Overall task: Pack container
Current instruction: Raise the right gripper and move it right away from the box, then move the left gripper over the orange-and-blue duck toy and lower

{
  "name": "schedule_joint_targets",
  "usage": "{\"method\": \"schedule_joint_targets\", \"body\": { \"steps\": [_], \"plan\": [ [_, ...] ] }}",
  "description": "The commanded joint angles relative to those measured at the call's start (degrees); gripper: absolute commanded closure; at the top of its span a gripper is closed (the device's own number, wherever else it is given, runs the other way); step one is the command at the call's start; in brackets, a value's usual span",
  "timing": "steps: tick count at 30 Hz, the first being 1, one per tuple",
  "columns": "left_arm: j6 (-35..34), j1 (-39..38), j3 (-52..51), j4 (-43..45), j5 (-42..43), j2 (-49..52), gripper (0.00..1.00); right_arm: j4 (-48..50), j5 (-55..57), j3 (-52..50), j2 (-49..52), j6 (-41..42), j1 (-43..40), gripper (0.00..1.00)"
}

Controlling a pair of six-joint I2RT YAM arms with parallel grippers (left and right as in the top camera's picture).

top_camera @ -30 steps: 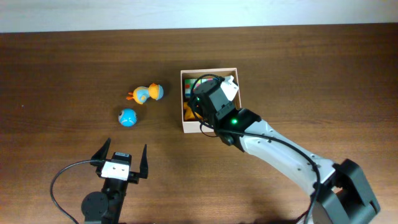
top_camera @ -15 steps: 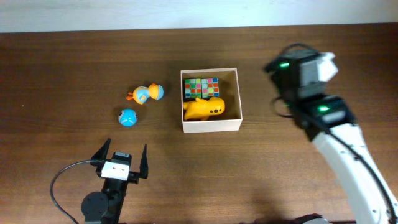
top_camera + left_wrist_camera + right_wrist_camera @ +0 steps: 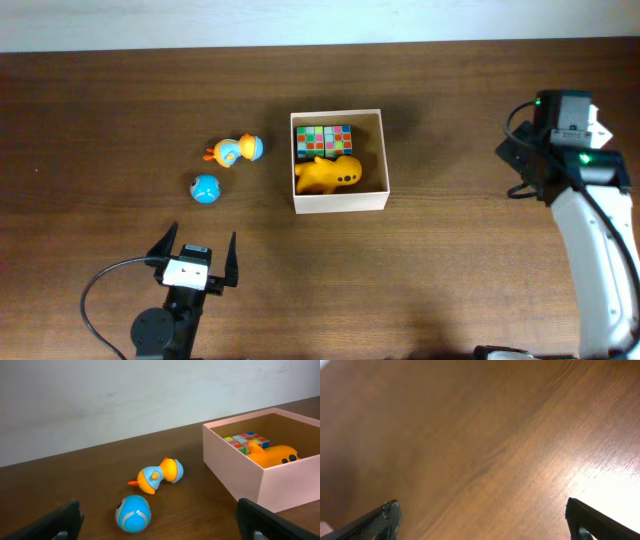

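Seen from above, the container (image 3: 338, 203) sits near the middle of the tabletop (image 3: 100, 90). A colourful puzzle cube (image 3: 323, 139) is in its back left corner and a yellow toy animal (image 3: 330, 174) lies just in front of the cube. The left wrist view adds what the overhead view cannot: the height of the walls, with the cube and yellow toy sitting low inside them. It also shows the left hand (image 3: 159, 510) spread wide with nothing in it. An orange and blue duck (image 3: 159, 474) lies on its side and a blue ball (image 3: 133, 513) rests just ahead of that hand, with the container off to its right. The right wrist view shows only bare wood between the fingers (image 3: 387, 517) of the right hand (image 3: 480, 510), which is fully open and empty. Overhead, the right arm (image 3: 590, 230) stands well to the right of the container, apart from it, while the duck and ball lie to the left of the container, outside it
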Motion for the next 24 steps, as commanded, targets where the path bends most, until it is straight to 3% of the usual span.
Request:
{"method": "schedule_joint_targets", "body": {
  "steps": [1,8,24],
  "plan": [
    [0.72,0.31,-0.42,0.2,-0.22,-0.55,0.01,-0.35,-0.33,-1.77,3.63,-2.14,-0.2,0.01],
    [0.72,0.31,-0.42,0.17,-0.24,-0.55,0.01,-0.87,-0.33,-2.21,8.63,-2.14,-0.2,0.01],
    [-2.14,0.28,0.04,-0.13,5.2,-0.48,0.01,-0.55,0.04,-2.21,9.18,-2.14,-0.2,0.01]
  ]
}}
